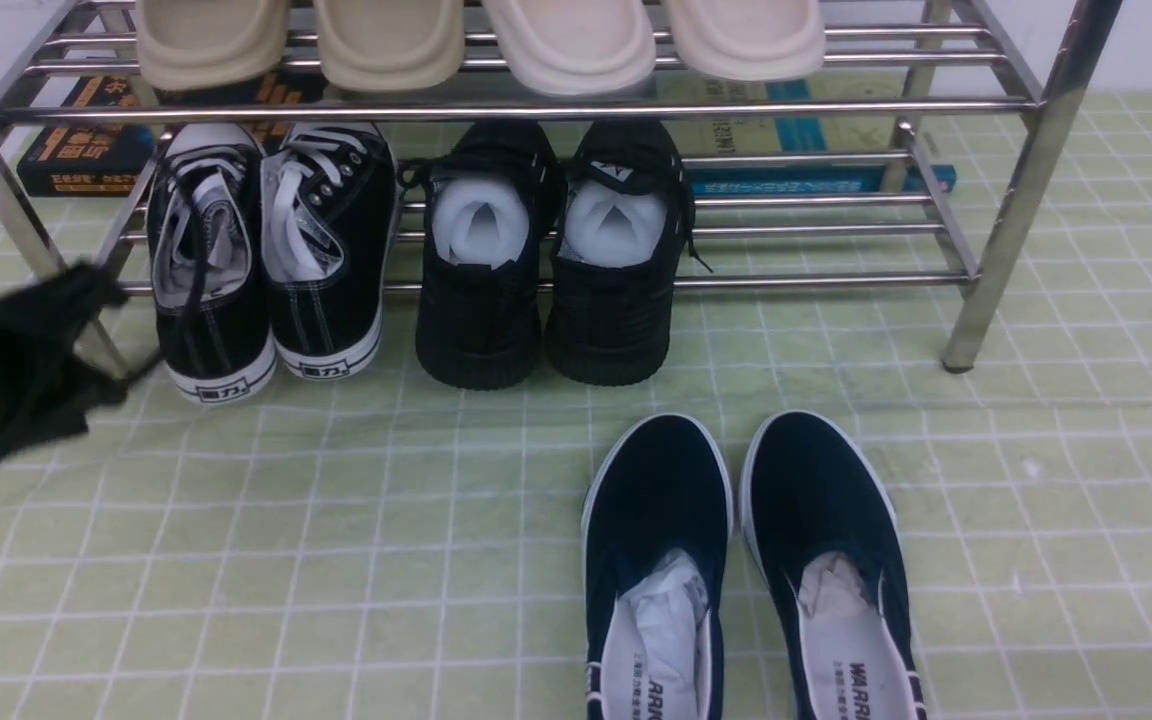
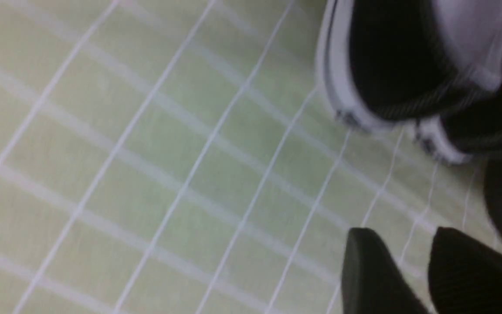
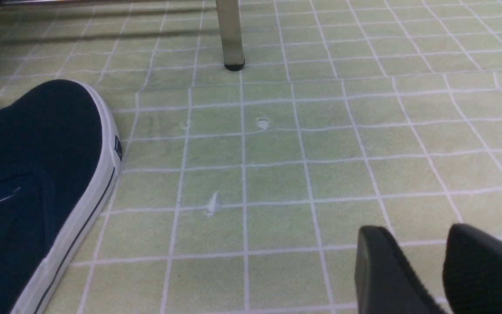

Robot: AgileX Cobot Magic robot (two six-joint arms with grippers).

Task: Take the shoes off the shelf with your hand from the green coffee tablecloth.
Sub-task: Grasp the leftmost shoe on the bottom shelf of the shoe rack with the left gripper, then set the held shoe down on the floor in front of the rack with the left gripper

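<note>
The shoes (image 1: pixel 266 260), black canvas sneakers with white laces and white soles, sit at the left of the shelf's (image 1: pixel 536 110) lower tier, heels sticking out past the front bar. My left gripper (image 1: pixel 26 360) is a blurred black mass just left of them, above the green tablecloth (image 1: pixel 336 520). In the left wrist view the left gripper (image 2: pixel 401 235) is open and empty, and the sneakers' white-edged heels (image 2: pixel 386 87) lie a short way beyond its fingertips. My right gripper (image 3: pixel 414 231) is open and empty over bare cloth, out of the front view.
All-black sneakers (image 1: pixel 546 260) stuffed with white paper stand right of the pair. Navy slip-ons (image 1: pixel 746 560) lie on the cloth in front, one beside my right gripper (image 3: pixel 37 183). Beige slippers (image 1: pixel 476 40) fill the upper tier. A shelf leg (image 3: pixel 231 39) stands ahead of the right gripper.
</note>
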